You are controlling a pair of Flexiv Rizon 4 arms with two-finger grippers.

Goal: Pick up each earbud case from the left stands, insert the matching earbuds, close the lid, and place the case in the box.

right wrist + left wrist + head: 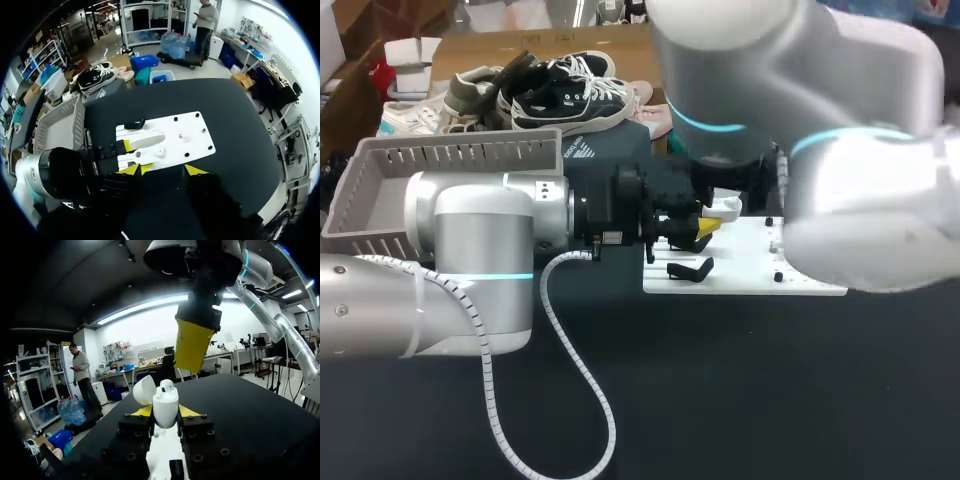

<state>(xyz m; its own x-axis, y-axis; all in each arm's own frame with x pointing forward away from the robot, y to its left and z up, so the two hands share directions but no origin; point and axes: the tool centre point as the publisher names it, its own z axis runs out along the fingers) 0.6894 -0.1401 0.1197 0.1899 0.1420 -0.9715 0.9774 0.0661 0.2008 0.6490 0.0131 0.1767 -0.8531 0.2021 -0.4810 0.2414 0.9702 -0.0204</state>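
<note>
White plastic earbud case (pixel 165 402), lid flipped up, sat clamped in the left gripper (pixel 165 412) over the flat white stand board (pixel 750 272), and one white earbud (pixel 167 385) looked seated, no?

>> yep. The right gripper (pixel 166 170) hovered above with its fingers apart and empty. Looked like mid-loading to me. Next up was probably the second bud, then the lid.

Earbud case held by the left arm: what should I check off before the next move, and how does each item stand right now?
1. Left end effector shut on earbud case, a finger on each side: ok.
2. Lid open: ok.
3. One earbud sitting in the case: ok.
4. Second earbud in place: cannot tell.
5. Right end effector open and empty above the case: ok.
6. Box free inside: cannot tell, the left arm hides part.
</note>
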